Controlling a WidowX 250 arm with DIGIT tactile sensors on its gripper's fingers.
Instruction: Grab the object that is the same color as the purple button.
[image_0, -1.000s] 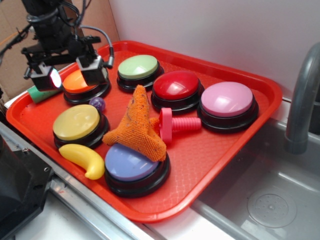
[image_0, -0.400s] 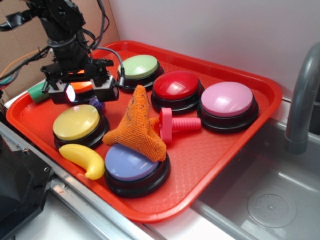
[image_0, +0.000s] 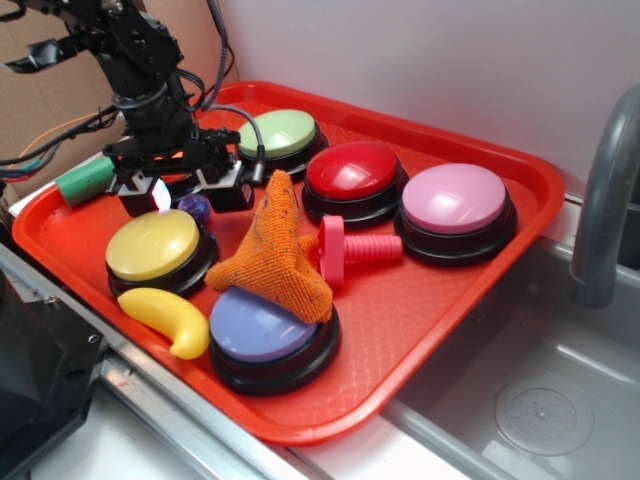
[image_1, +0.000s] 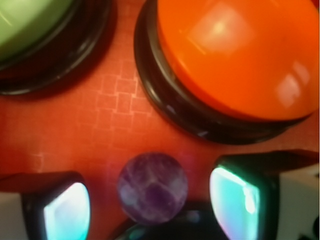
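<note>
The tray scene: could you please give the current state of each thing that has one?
gripper: open, fingers flanking the ball.
purple ball: on the tray, not gripped.
purple button: partly covered by the orange cloth.
pink screw: lying on its side.

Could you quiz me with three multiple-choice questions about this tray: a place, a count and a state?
1. Where is the purple ball?
A. Between the open gripper fingers
B. In the sink
C. On the green button

2. How many round buttons are on the red tray?
A. Four
B. Six
C. Eight

3. What partly covers the purple button?
A. Banana
B. Pink screw
C. Orange cloth

Answers: A, the wrist view shows a finger on each side; B, six domes; C, the cloth drapes over its rim.
</note>
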